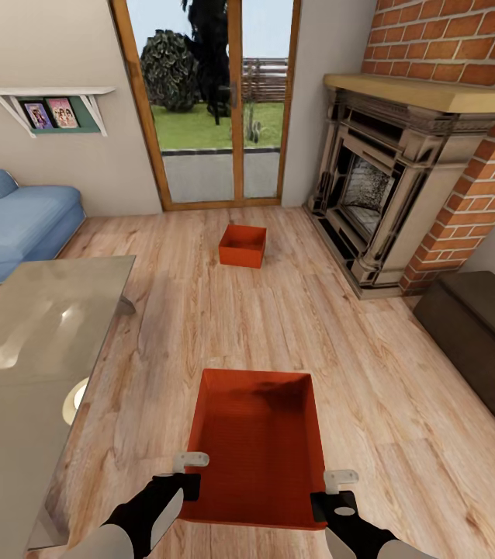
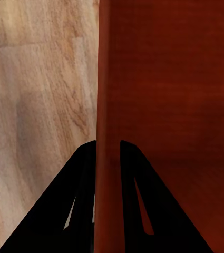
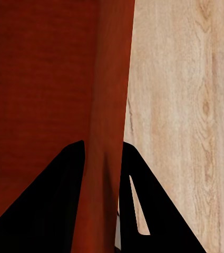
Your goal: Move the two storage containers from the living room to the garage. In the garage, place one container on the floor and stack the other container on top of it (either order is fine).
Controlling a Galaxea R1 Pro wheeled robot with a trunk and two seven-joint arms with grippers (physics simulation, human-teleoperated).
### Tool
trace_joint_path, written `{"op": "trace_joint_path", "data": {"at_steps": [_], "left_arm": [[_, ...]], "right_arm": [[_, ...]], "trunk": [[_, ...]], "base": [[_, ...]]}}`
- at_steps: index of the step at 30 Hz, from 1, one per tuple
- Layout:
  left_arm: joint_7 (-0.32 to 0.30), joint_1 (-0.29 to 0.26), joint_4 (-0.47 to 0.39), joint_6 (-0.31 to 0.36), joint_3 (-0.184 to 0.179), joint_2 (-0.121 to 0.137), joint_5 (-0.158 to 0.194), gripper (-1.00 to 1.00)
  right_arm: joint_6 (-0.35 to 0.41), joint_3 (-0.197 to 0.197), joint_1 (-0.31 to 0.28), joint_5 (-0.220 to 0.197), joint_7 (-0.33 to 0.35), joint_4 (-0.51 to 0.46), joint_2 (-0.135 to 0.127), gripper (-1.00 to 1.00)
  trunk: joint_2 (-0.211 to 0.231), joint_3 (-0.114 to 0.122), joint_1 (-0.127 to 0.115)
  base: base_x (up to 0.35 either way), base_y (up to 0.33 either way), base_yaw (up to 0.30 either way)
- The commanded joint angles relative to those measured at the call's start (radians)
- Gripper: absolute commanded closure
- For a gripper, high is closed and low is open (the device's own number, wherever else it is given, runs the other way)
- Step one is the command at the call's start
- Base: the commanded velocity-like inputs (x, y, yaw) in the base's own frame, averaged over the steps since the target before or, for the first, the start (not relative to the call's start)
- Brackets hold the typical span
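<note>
Floor (image 1: 403, 404) of light planks runs from you to the glass doors (image 1: 209, 101), so this is the living room and the garage is not reached. Take the fireplace (image 1: 372, 194) as your mark: the sofa (image 1: 15, 221) and table (image 1: 22, 349) lie across the room from it, the brown chest (image 1: 480, 334) sits just beside its near end, the far bin (image 1: 243, 245) rests on the planks in front of its hearth, toward the doors, and the near bin (image 1: 259, 450) is well back from it, between your two arms.

You hold the near bin by its two long walls. In the left wrist view the left gripper (image 2: 108, 153) has one finger on each face of the left wall, pinched on it; in the right wrist view the right gripper (image 3: 102, 153) does the same on the right wall.

To do this step well, I judge you should keep both arms at one height and one spacing, since thin walls may flex or slip if the arms drift apart or tilt. Turn the base slowly, and give the table corner room on your left.

Several things you cannot check. Whether the bin's bottom is off the planks is hard to tell from above. The wrist views cut the fingers off low down, so how deep the walls sit is unclear. The bin's near wall is partly hidden behind your wrists.
</note>
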Motion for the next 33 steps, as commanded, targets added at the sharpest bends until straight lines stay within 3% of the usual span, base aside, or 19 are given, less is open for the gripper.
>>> {"op": "trace_joint_path", "data": {"at_steps": [1, 33], "left_arm": [[-0.014, 0.000, -0.001, 0.003, -0.038, 0.001, 0.032, 1.00], [-0.014, 0.000, -0.001, 0.002, -0.038, 0.003, 0.032, 1.00]], "right_arm": [[-0.007, 0.012, -0.001, -0.016, -0.010, 0.011, -0.006, 1.00], [-0.012, 0.006, -0.002, -0.017, -0.013, 0.008, 0.002, 1.00]], "trunk": [[-0.002, -0.001, 0.000], [-0.002, -0.001, 0.000]], "base": [[0.000, 0.000, 0.000], [0.000, 0.000, 0.000]]}}
